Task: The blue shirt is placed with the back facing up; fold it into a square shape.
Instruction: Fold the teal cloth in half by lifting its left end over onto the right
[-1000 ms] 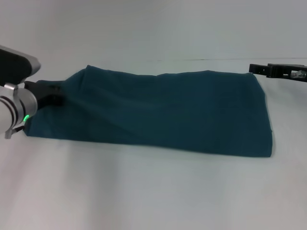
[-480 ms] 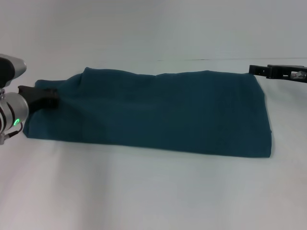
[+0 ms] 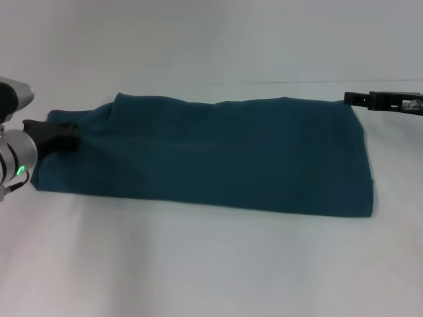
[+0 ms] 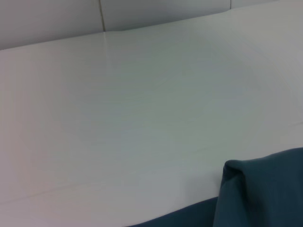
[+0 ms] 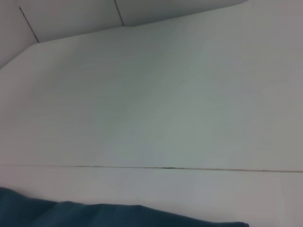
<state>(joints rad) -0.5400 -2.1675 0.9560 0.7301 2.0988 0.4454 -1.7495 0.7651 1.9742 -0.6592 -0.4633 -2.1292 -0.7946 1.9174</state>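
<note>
Head view: blue shirt (image 3: 218,155) spread flat on the white counter (image 3: 211,264), folded into a long band running left to right. Near edge straight, slanting slightly down toward the right; right edge nearly vertical with a squared corner at the lower right; far edge gently wavy with a raised hump near the left end. Left end narrower and rumpled, drawn toward the left end effector (image 3: 66,134). Left end effector at the far left of the counter, its dark tip touching the cloth at that rumpled end; whether clenched on fabric or merely resting there, cannot tell. Green light lit on the silver wrist behind it. Right end effector (image 3: 350,98) just beside the far right corner of the shirt, apart from the cloth by a thin gap, pointing left; released or clenched, cannot tell. Wide bare counter in front of the near edge and beyond the far edge; less room to the right of the shirt.

Left wrist view: corner of blue shirt (image 4: 265,189) with a lifted fold, bare counter (image 4: 142,109) stretching away to a wall seam.

Right wrist view: thin strip of shirt edge (image 5: 94,215), then open counter (image 5: 151,109) crossed by one fine dark line.
</note>
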